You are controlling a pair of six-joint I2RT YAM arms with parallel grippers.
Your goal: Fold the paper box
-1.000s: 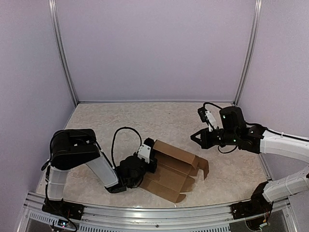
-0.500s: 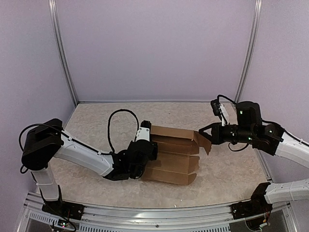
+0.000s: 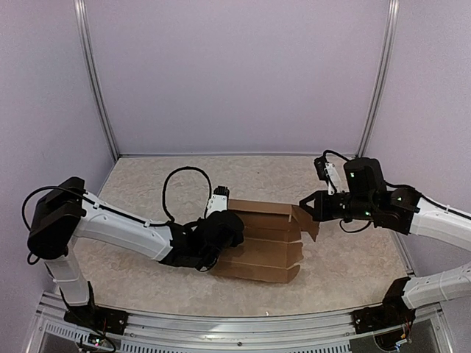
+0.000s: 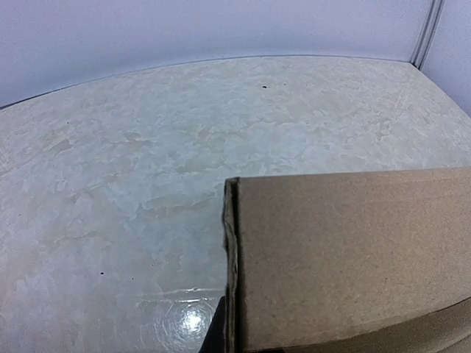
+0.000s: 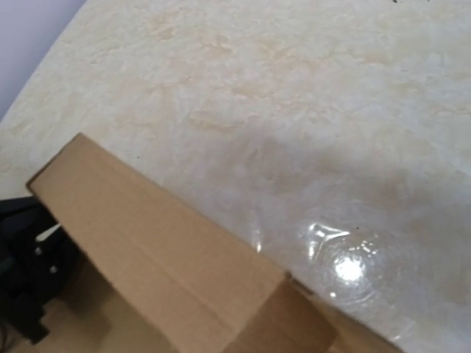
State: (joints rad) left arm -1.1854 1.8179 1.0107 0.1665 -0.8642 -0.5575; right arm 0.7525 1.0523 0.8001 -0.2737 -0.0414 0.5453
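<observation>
The paper box [image 3: 265,246] is a brown cardboard sheet, partly folded, lying mid-table with its back wall raised. My left gripper [image 3: 223,224] is at its left end. In the left wrist view one dark fingertip [image 4: 215,332] presses the outside of the upright cardboard wall [image 4: 346,257]; the other finger is hidden behind it. My right gripper [image 3: 307,209] is at the raised right end flap [image 3: 306,223], and its jaws are shut. The right wrist view shows the box's back wall [image 5: 162,250] and the flap [image 5: 291,320], with a black gripper part at the lower left.
The beige marbled tabletop [image 3: 184,176] is enclosed by lilac walls with metal posts [image 3: 96,81] at the back corners. A metal rail [image 3: 221,323] runs along the near edge. A black cable loop [image 3: 176,193] rises from the left arm.
The left gripper has swung the box from a diagonal to lie across the table and stretched out rightward. The right gripper moved away, then came back left to the right end flap.
</observation>
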